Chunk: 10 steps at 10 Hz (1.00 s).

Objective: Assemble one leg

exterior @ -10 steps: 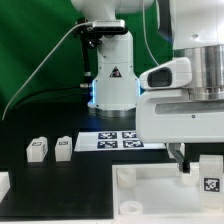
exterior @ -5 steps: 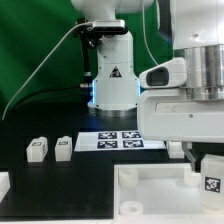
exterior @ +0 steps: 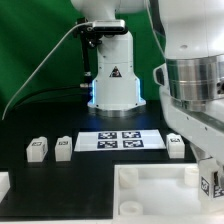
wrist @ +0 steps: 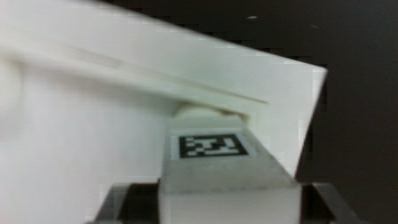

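The hand (wrist: 217, 205) clamps one leg (wrist: 210, 150) at a corner of the white panel (exterior: 150, 185); fastening looks unfinished, spare legs (exterior: 64, 145) untouched on the desk (exterior: 15, 135)

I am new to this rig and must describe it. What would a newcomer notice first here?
The big white arm fills the exterior view's right; its gripper holds a tagged leg over the white panel. Two loose legs sit on the black table at the exterior view's left, and the marker board lies before the robot's base.
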Available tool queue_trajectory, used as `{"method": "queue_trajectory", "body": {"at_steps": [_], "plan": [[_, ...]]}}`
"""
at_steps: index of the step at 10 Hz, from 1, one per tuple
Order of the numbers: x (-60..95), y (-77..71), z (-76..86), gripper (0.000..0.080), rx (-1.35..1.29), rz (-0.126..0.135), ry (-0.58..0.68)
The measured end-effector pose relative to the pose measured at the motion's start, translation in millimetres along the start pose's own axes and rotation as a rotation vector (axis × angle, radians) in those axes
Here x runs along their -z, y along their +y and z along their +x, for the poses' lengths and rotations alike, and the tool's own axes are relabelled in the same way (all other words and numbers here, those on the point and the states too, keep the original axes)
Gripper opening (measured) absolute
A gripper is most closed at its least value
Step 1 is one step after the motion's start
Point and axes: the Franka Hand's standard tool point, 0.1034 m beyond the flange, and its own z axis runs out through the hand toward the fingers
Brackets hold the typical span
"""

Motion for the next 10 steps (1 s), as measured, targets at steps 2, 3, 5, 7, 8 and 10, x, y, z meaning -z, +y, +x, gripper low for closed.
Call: {"method": "queue_trajectory", "body": {"at_steps": [2,3,5,7,8,10], "plan": [[0.0,0.0,0.0,0.0299,0.0,0.0,0.0],[0.0,0.0,0.0,0.03,0.0,0.0,0.0],[0.0,0.0,0.0,0.0479,0.0,0.0,0.0],[0.0,0.0,0.0,0.0592,0.0,0.0,0.0],[0.0,0.0,0.0,0.0639,0.0,0.0,0.0],[0.0,0.0,0.0,0.0647,0.0,0.0,0.0]]}}
